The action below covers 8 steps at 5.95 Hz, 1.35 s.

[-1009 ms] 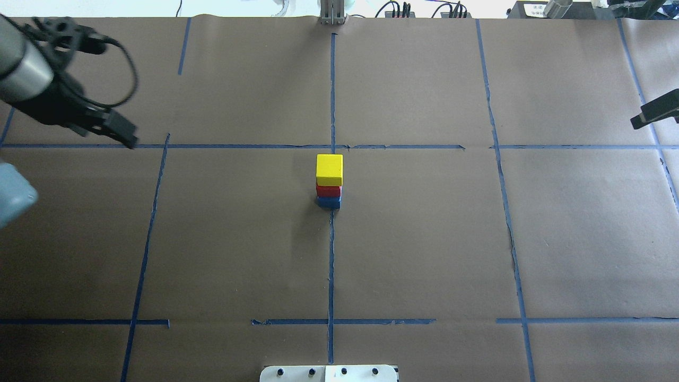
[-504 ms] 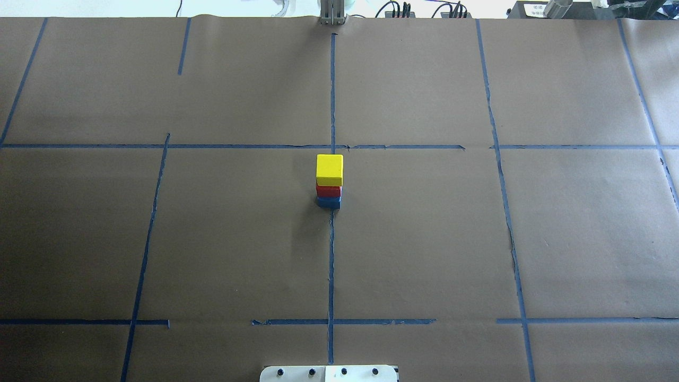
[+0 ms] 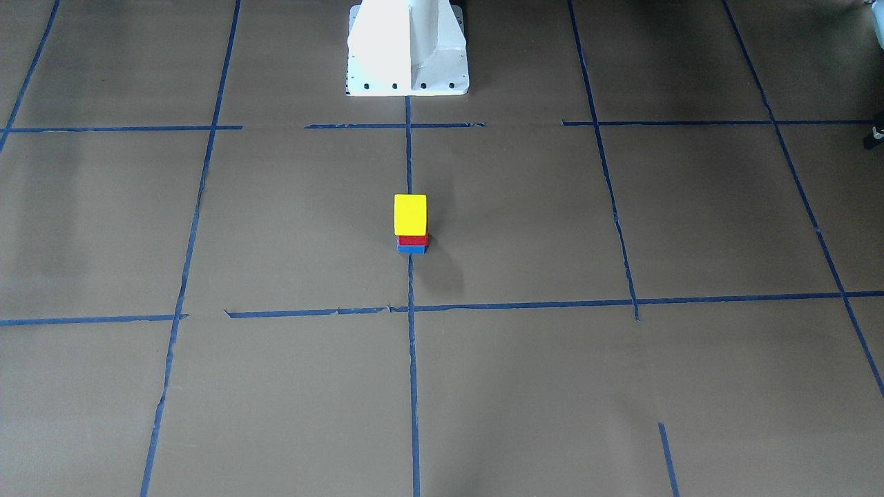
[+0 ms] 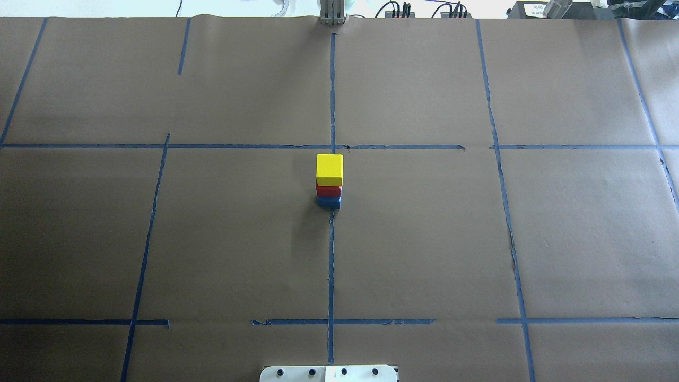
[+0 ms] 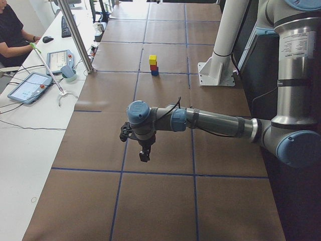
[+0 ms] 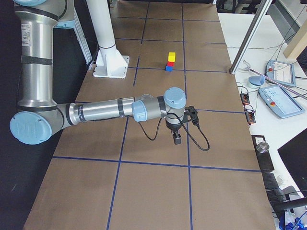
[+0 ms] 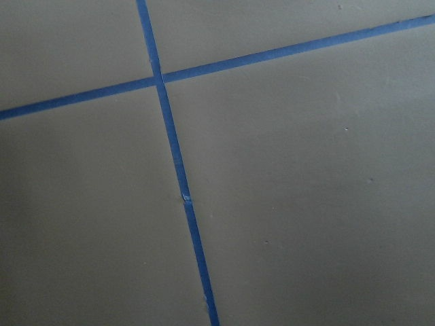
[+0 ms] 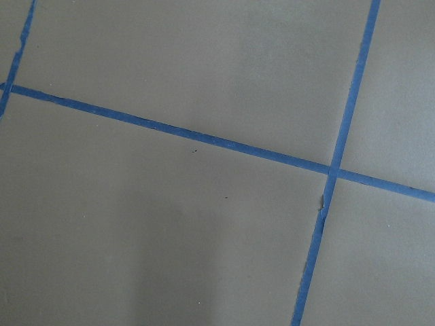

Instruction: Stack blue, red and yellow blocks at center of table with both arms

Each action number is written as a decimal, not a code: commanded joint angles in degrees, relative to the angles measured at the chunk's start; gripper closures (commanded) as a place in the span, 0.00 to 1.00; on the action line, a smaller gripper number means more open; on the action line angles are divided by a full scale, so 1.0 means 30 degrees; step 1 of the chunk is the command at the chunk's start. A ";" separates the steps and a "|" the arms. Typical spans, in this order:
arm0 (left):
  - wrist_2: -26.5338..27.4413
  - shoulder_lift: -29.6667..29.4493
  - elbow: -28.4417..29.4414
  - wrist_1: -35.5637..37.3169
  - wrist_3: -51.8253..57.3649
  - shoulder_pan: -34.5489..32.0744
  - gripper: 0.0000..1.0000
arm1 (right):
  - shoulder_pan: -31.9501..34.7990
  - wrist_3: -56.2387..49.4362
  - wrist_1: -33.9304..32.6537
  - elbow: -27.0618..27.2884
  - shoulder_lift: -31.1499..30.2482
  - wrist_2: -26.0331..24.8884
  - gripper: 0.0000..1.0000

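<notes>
Overhead exterior gives you the stack at the middle of the bench (image 4: 424,239). The blue block (image 4: 329,202) sits on the brown paper, the red block (image 4: 329,191) rests on it, and the yellow block (image 4: 329,167) tops both. The tower stands upright on the centre tape line (image 4: 331,265), just on the near side of the far cross line and well apart from every bench edge. Brown paper runs out from it on all sides, to the robot's base plate (image 4: 329,373) at the near edge and the metal post (image 4: 332,13) at the far edge.

Exterior left shows you the left arm stretched out low toward the left end of the bench. Its left end effector (image 5: 144,155) points down over the paper beside a tape line, well apart from the stack. Exterior right shows the right arm reaching the same way toward the right end, with the right end effector (image 6: 177,139) pointing down and a cable looping beside it.

From these side views you cannot tell whether either end effector is released or clenched; neither touches a block. Each wrist camera looks down on paper and a tape crossing. Beyond the far edge, a white side table (image 5: 30,150) carries a tablet (image 5: 27,86).
</notes>
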 commanded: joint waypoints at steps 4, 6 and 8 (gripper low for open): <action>0.0272 -0.0093 0.0944 -0.0038 -0.0030 -0.1314 0.00 | 0.0013 -0.0067 0.0021 0.0067 -0.0107 0.0114 0.00; 0.0982 -0.0270 0.1554 -0.0995 -0.0060 -0.1285 0.00 | -0.0277 -0.0097 -0.0154 -0.0078 -0.0106 0.0261 0.00; 0.0953 -0.0328 0.2759 -0.2555 -0.0089 -0.1285 0.00 | -0.0338 -0.1259 -0.1588 -0.0253 0.0128 0.0232 0.00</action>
